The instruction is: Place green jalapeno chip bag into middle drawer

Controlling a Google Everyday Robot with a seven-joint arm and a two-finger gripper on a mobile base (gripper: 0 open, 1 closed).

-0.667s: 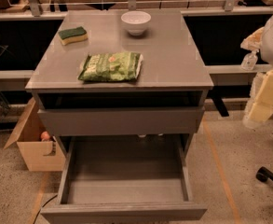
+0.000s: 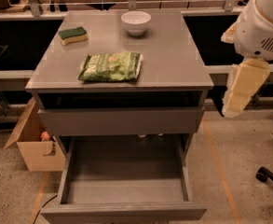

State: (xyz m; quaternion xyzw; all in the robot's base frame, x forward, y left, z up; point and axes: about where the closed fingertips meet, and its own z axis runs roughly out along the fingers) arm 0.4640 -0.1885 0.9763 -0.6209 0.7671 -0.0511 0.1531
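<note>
The crinkly light-green foil chip bag [image 2: 111, 66] has not stirred. It lies flat on the grey desk [image 2: 173, 55], close behind the front edge and left of centre. Below, the wide, deep grey middle drawer [image 2: 126, 185] stands pulled out, its floor bare. What has changed is on the right: the cream-coloured claw [image 2: 242, 88] has swung in nearer and now hangs beside the desk's front right corner, clear of it and well apart from the bag. It is wide open, and it holds nothing. I judge the reach is only beginning, with the grasp still to come.
</note>
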